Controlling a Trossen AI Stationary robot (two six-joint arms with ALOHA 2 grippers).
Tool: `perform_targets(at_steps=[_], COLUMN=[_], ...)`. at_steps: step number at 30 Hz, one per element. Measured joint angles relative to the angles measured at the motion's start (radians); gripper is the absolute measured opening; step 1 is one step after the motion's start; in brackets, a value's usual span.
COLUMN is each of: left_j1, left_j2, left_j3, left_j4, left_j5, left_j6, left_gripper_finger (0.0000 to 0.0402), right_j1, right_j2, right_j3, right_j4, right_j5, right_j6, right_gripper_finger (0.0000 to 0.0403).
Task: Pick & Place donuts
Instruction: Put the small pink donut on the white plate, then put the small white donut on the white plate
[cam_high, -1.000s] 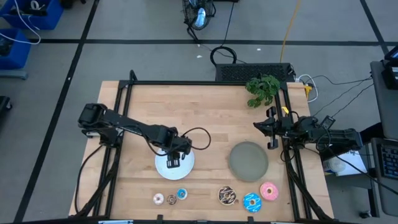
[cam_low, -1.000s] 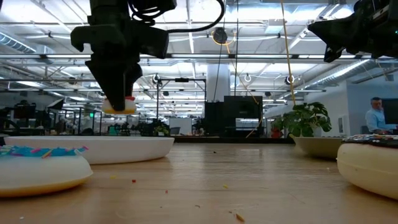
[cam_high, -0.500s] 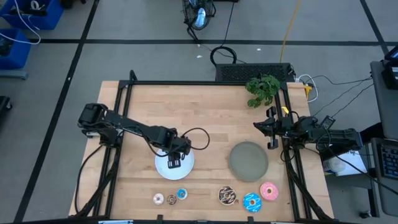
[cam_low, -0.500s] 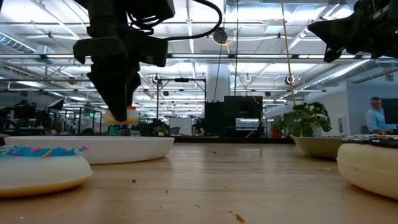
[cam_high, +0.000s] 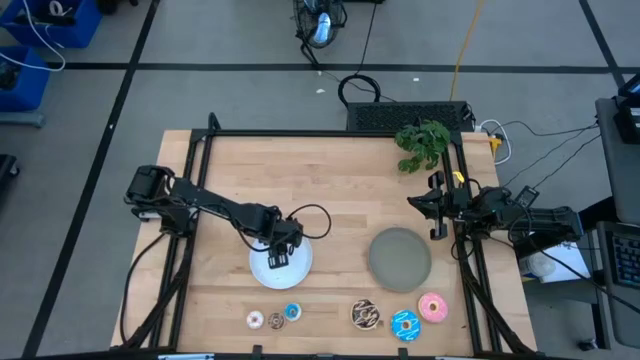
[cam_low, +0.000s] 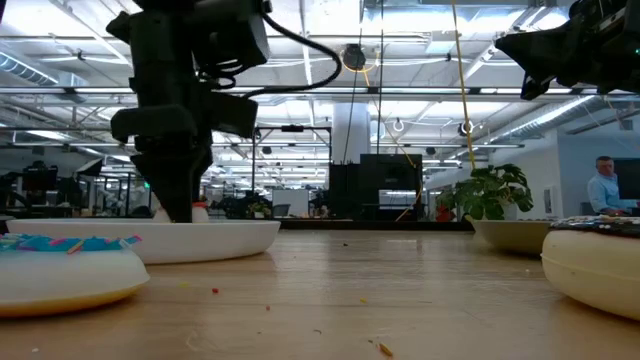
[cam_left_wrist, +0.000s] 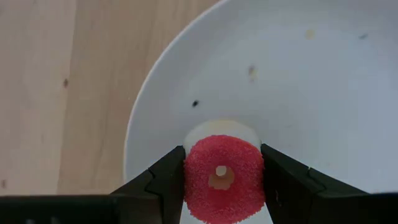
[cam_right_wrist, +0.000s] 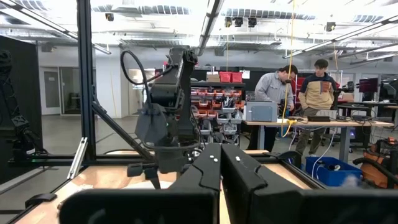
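Your left end effector (cam_left_wrist: 222, 180) is low over the round white plate (cam_high: 296, 268), its two dark fingers (cam_left_wrist: 163, 180) clamped on the tiny red sugar-coated toy donut ring (cam_left_wrist: 224, 179), which sits right at the plate's surface. Your right end effector (cam_right_wrist: 221, 163) waits at the right edge of the wooden bench (cam_high: 340, 190) with its fingers pressed together and holding nothing. Near the bench's front edge lie the other donuts: pink-white (cam_high: 255, 320), brown (cam_high: 276, 321) and blue (cam_high: 292, 312) tiny rings, then chocolate sprinkled (cam_high: 365, 315), blue-iced (cam_high: 405, 325) and pink-iced (cam_high: 433, 307), beside the round grey plate (cam_high: 400, 257).

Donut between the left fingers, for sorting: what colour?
Red sugar-coated ring donut; clearest in left wrist view.
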Motion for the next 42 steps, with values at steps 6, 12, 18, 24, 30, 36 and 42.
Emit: perform_targets(at_steps=[6, 12, 18, 24, 30, 36, 42], left_j1=[0.018, 0.018, 0.019, 0.019, 0.018, 0.016, -0.014], left_j2=[0.0, 0.05, 0.061, 0.055, 0.059, 0.059, 0.058], left_j3=[-0.004, -0.002, 0.0, -0.001, 0.047, 0.164, 0.331], left_j4=[0.012, 0.041, 0.046, 0.035, -0.057, -0.197, -0.352], left_j5=[0.025, 0.058, 0.062, 0.095, 0.047, 0.031, 0.069], left_j6=[-0.025, 0.012, 0.034, 0.033, 0.033, 0.045, 0.025], left_gripper_finger=[0.0184, 0.0184, 0.0185, 0.0236, 0.0309, 0.0339, 0.0337], right_j1=[0.0, 0.0, 0.0, 0.0, 0.0, 0.0, 0.0], right_j2=[0.0, 0.0, 0.006, 0.008, 0.008, 0.008, 0.008], right_j3=[0.0, 0.0, 0.0, 0.0, 0.0, 0.0, 0.0], right_j4=[0.0, -0.001, -0.002, 0.0, 0.0, 0.0, 0.0], right_j5=[0.0, 0.0, 0.0, 0.0, 0.0, 0.0, 0.0], right_j6=[0.0, 0.0, -0.001, -0.002, -0.003, -0.003, -0.003], right_gripper_finger=[0.0, 0.0, 0.0, 0.0, 0.0, 0.0, 0.0])
